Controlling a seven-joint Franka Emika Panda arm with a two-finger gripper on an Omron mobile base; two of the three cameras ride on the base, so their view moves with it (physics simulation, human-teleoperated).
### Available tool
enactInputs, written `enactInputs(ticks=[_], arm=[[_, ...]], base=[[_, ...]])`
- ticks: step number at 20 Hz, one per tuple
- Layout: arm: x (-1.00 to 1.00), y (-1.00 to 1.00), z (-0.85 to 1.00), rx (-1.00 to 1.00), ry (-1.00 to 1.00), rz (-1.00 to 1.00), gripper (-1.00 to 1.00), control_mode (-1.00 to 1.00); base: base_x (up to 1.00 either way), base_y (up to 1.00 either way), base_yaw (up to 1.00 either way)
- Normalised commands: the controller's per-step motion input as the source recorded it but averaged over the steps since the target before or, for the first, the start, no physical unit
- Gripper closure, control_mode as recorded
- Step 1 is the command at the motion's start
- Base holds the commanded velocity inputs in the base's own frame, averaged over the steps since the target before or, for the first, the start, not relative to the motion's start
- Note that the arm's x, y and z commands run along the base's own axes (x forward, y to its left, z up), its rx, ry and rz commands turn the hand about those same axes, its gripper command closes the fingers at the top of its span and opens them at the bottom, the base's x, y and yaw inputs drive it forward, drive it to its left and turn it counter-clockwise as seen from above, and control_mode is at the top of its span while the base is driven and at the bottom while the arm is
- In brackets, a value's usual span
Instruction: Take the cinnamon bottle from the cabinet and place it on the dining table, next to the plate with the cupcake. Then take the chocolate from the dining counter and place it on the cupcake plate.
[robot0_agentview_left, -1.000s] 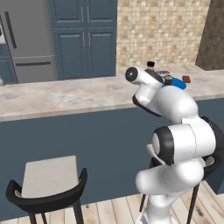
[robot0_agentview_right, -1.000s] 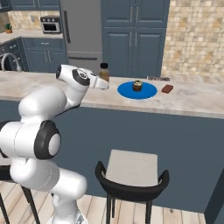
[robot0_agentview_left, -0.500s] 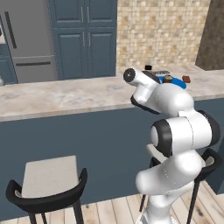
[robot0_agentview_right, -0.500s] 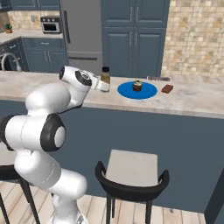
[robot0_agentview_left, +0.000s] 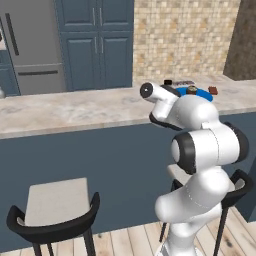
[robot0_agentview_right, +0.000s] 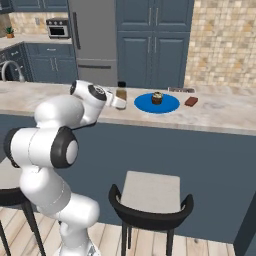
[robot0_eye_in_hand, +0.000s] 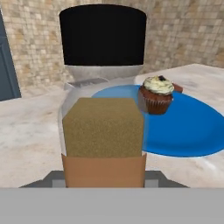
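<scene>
**Amber bottle poised beside the plate**

Amber cinnamon bottle (robot0_eye_in_hand: 103, 100) stands upright in the hand (robot0_agentview_right: 120, 101), jaws closed on its body, low over the worktop (robot0_agentview_right: 220, 112). Blue plate (robot0_eye_in_hand: 188, 127) with cupcake (robot0_eye_in_hand: 156, 93) lies just beside it, to the robot's right; chocolate (robot0_agentview_right: 191, 101) lies beyond.

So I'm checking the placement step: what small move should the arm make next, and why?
Probably lower the bottle the last bit onto the table and only then open. The gripper holds it just left of the plate with the cupcake, so the spot looks right, but I can't tell if its base touches the top.
</scene>
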Motion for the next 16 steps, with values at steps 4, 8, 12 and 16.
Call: enactInputs(ticks=[4, 8, 12, 16], arm=[[0.10, -0.08, -0.17, 0.00, 0.00, 0.00, 1.00, -1.00], [0.09, -0.13, -0.14, 0.00, 0.00, 0.00, 1.00, -1.00], [0.12, -0.15, -0.07, 0.00, 0.00, 0.00, 1.00, -1.00], [0.05, -0.12, -0.12, 0.00, 0.00, 0.00, 1.00, -1.00]], base=[[0.00, 0.00, 0.00], [0.00, 0.00, 0.00], [0.00, 0.00, 0.00], [0.00, 0.00, 0.00]])
